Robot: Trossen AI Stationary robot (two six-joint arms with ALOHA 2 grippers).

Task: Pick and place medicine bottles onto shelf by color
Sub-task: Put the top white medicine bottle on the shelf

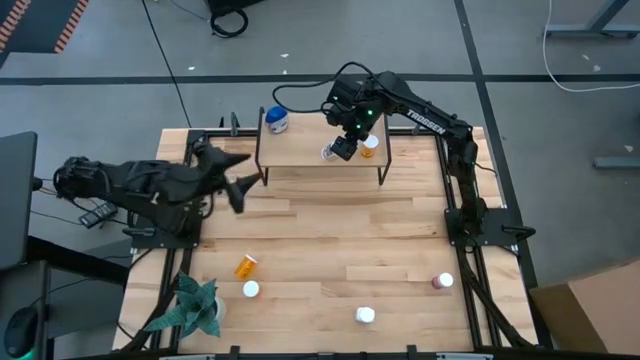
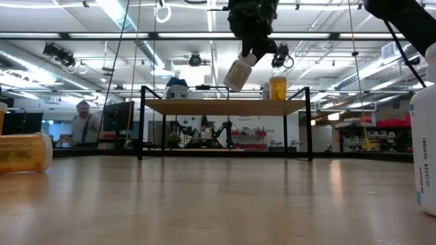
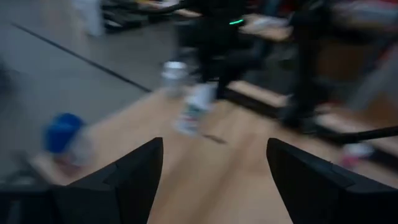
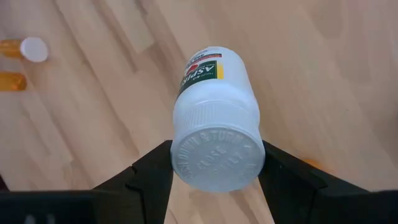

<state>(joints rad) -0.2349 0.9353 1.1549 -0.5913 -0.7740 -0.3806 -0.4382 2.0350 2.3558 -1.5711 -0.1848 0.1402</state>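
**White bottle held above the shelf**

Along the table's near edge stand a white-capped bottle (image 1: 251, 289), a white bottle (image 1: 365, 315) and a dark red one (image 1: 442, 282); an orange bottle (image 1: 245, 266) lies nearby. The left gripper (image 1: 240, 181) hangs wide open by the left edge. Farther back, the right gripper (image 1: 345, 146) clamps a white bottle (image 2: 237, 73) above the shelf (image 1: 320, 163), between the blue-lidded bottle (image 1: 277, 121) and an orange one (image 1: 370, 146).

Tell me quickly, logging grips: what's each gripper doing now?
Left gripper: open, holding nothing.
Right gripper: closed on a white bottle, above the shelf.

Bright overhead lighting; blurred left-wrist view
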